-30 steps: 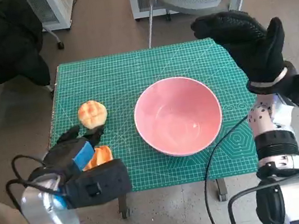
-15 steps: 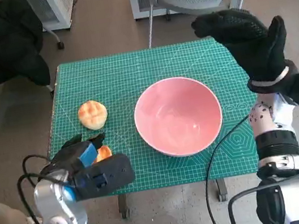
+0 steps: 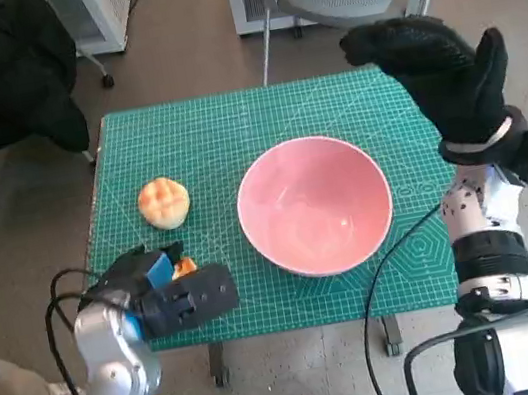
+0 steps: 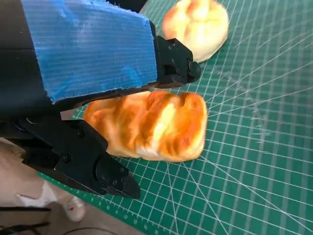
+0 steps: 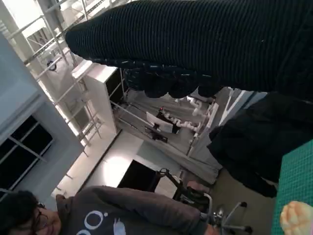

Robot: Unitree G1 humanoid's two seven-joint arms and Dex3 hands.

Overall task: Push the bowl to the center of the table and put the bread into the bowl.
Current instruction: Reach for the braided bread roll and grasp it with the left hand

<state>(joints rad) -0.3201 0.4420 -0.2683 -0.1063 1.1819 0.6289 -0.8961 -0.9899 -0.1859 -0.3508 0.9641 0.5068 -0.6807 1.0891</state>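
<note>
Green bench (image 3: 232, 127): bowl (image 3: 314, 204) central. Left hand (image 3: 149, 283) fingers bracket loaf (image 4: 149, 126), grip unconfirmed. Bun (image 3: 163, 201) apart. Right hand (image 3: 442, 76) raised, open, empty.

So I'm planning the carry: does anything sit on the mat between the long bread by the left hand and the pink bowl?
Nothing visible does. The long bread lies under the left hand, and only bare green mat separates it from the pink bowl. The round bun sits farther back, off that line.
</note>
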